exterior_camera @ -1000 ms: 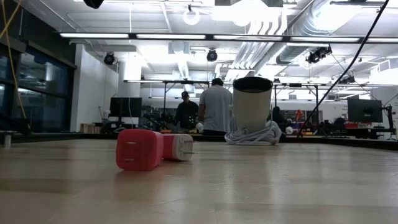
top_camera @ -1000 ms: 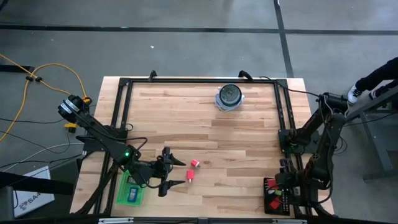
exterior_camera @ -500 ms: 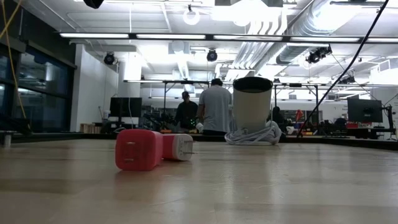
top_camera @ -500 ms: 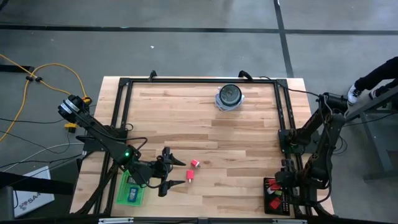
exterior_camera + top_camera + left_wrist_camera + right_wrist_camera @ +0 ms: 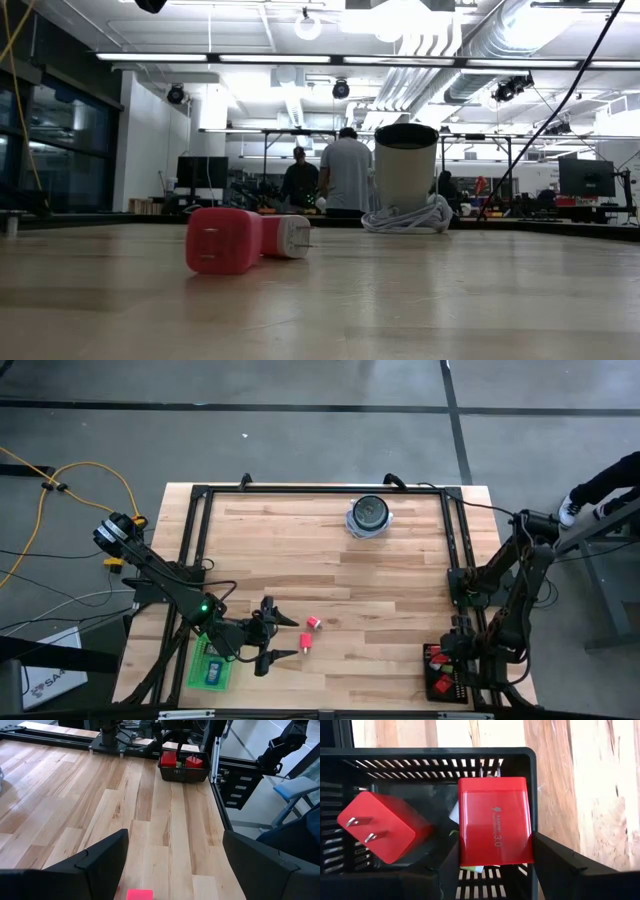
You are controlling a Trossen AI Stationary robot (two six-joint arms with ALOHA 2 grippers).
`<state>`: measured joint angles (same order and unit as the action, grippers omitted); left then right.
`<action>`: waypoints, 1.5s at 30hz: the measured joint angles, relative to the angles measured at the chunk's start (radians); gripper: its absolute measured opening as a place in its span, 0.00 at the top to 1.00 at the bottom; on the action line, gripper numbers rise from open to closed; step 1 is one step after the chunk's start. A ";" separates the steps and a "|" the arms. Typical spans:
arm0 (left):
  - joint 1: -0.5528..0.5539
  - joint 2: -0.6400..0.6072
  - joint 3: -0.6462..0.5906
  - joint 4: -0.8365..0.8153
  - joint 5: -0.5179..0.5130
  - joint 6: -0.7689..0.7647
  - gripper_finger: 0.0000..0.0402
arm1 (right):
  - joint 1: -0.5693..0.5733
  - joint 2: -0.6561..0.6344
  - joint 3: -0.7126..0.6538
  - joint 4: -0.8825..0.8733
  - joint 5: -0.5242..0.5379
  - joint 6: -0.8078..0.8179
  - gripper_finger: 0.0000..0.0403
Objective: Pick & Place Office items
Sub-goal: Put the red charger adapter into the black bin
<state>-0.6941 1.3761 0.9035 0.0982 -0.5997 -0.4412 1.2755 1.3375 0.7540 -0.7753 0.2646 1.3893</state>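
Left wrist view shows the left gripper with its fingers spread wide, high over the wood, and a red block lying on the boards between them, but the gripper is idle, not lining up for a grab. From above, that gripper sits near the table's front left, just beside two red pieces and close to a green tray that holds a small blue item. The right gripper hangs over a black basket at the front right corner, its fingers half closed on a red charger, probably to drop it beside the second red charger lying inside.
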 joint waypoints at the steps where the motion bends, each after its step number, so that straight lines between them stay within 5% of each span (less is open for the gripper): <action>1: 0.000 0.000 0.000 0.000 0.000 0.000 0.21 | 0.000 0.001 0.000 0.003 0.000 0.000 0.51; 45: 0.000 0.000 0.000 0.000 0.000 0.000 0.21 | 0.000 0.002 -0.002 0.053 -0.003 -0.032 0.43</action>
<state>-0.6938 1.3759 0.9035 0.0985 -0.5997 -0.4416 1.2751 1.3399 0.7525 -0.7224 0.2611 1.3575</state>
